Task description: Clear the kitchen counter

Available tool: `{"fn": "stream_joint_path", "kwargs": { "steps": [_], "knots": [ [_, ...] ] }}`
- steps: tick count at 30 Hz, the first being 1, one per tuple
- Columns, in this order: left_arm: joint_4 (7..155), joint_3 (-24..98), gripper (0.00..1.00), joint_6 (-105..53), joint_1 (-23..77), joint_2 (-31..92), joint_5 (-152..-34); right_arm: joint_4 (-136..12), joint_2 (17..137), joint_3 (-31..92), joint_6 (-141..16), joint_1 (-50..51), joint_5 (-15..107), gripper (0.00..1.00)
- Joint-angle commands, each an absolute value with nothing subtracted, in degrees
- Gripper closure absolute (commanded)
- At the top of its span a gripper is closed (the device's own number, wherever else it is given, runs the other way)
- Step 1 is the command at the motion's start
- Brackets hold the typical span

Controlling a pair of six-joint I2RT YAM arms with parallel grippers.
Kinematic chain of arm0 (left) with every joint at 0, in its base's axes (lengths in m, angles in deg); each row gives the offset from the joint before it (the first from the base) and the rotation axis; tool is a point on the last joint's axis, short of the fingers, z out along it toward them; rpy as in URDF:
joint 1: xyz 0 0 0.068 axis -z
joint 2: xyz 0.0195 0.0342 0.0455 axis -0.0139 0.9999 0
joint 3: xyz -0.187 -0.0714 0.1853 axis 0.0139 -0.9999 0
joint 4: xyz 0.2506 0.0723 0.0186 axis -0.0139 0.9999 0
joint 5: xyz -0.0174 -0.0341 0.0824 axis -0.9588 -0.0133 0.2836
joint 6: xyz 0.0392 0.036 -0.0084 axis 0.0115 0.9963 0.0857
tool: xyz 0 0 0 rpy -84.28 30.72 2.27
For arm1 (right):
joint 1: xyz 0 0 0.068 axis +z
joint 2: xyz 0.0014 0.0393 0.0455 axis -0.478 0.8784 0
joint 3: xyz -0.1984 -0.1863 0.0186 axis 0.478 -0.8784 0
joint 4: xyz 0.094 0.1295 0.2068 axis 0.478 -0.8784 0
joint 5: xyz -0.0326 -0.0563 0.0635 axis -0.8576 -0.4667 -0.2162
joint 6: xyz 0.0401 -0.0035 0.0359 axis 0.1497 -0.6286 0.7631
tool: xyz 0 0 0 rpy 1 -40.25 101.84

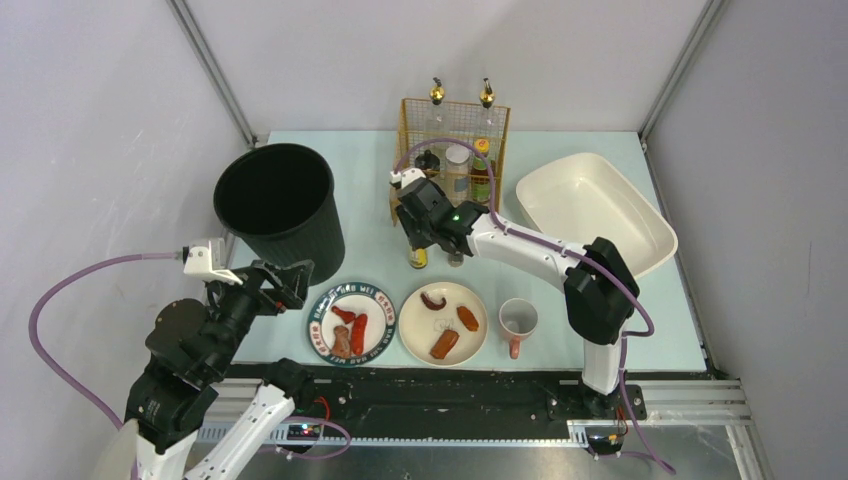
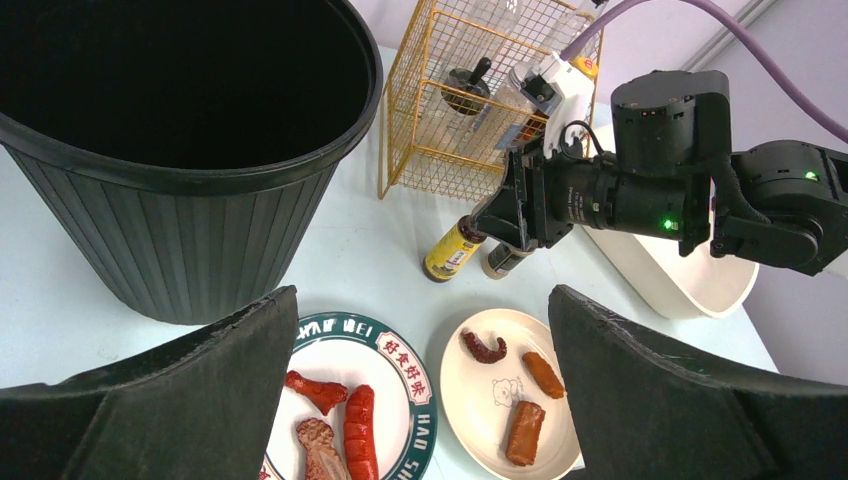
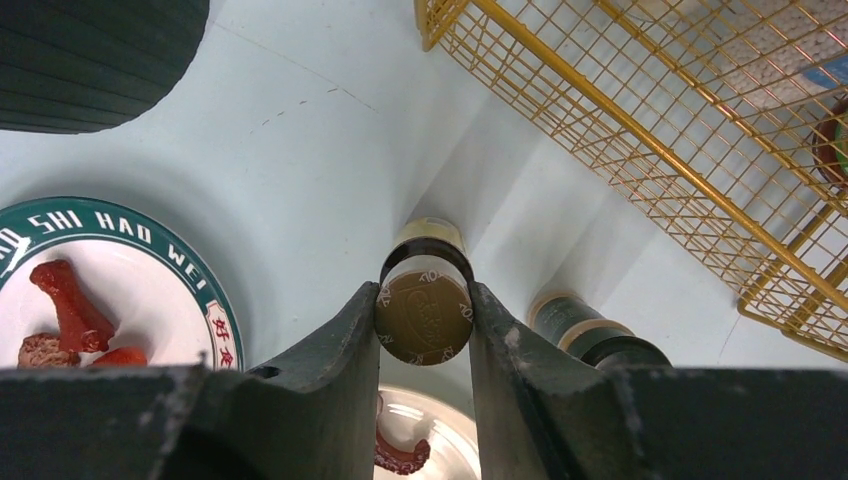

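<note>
Right gripper (image 3: 423,300) — fingers pressed against both sides of the brown cap of a sauce bottle (image 2: 452,250). The bottle stands on the kitchen counter (image 1: 365,180), just in front of the gold wire rack (image 1: 455,125), with a second bottle (image 3: 575,325) beside it. Left gripper (image 2: 420,300) — jaws spread wide, holding nothing, above the green-rimmed plate (image 1: 318,325) near the black bin (image 1: 280,200). The pale counter lies under both arms.

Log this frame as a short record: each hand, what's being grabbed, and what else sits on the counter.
left hand: open, empty, near the black bin
right hand: closed on the cap of the yellow-label bottle
bottle: upright on the kitchen counter, before the wire basket, second bottle beside it
food: green-rimmed plate and white plate, both with pieces
other: pink mug, white tub
</note>
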State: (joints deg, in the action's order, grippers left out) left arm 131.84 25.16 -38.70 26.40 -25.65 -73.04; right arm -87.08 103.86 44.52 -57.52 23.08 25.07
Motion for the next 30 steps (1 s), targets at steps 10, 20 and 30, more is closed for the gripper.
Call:
{"fn": "stream_joint_path", "kwargs": {
  "steps": [10,20,30],
  "knots": [
    [131.2,26.8,0.02,-38.3,26.6,-23.7,-73.1,-86.8,95.1,48.7,-60.7,24.6,24.3,0.98],
    [131.2,26.9,0.02,-38.3,26.6,-23.0,-72.7,-89.3,92.6,56.9,-62.6,23.5,24.2,0.98],
    [131.1,27.0,0.02,-38.2,26.6,-23.0,-72.6,-90.6,96.7,66.2,-62.5,19.5,25.1,1.0]
  ]
}}
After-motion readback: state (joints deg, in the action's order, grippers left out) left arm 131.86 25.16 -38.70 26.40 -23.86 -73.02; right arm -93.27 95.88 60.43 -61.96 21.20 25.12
